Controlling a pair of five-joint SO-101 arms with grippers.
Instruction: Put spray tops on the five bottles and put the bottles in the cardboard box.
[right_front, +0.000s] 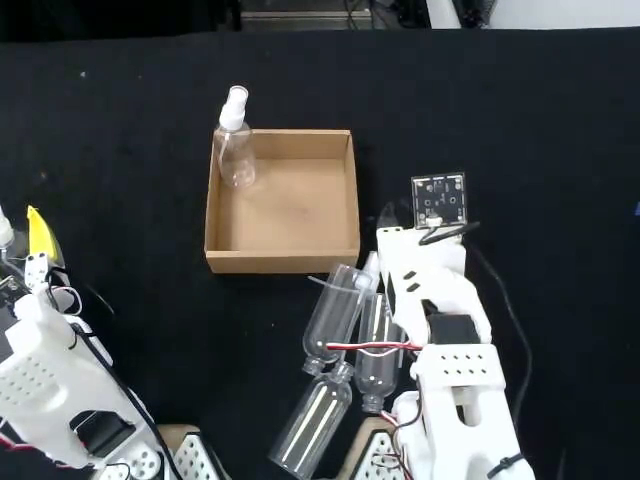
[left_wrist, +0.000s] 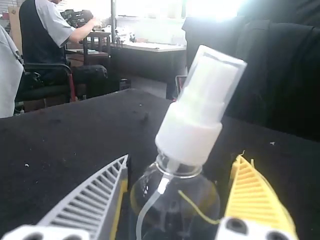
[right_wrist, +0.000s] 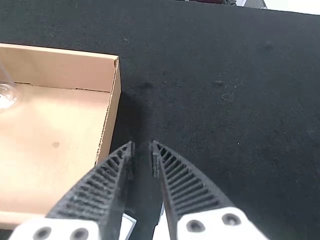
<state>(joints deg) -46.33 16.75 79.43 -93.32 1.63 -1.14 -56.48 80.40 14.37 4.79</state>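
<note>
The left hand (left_wrist: 182, 159), with 1 grey finger and 1 yellow finger, is open around the clear plastic bottle with a white spray top (left_wrist: 176, 200). The bottle stands between the fingers nearly upright, with its top leaning a little to one side.

In the high view this hand is at the left edge of the black cloth worktop (right_front: 520, 120). The square brown cardboard box (right_front: 282, 262) lies well apart from it, toward the right arm's side and at about the same depth. The coming move looks like closing the fingers on the bottle, and the bottle's long axis already suits lowering it through the open top. 1 capped clear bottle (right_front: 236, 155) already stands in the far left corner of the box, so the one between the fingers should probably come down away from that corner.

The right hand (right_wrist: 142, 146), with black fingers, is almost closed and holds nothing. It is just beside the right wall of the box, much nearer to the box than the left hand. 3 clear bottles (right_front: 335, 318), without tops as far as can be seen, lie on the worktop beside the right arm. Their long axes run roughly from near to far.
</note>
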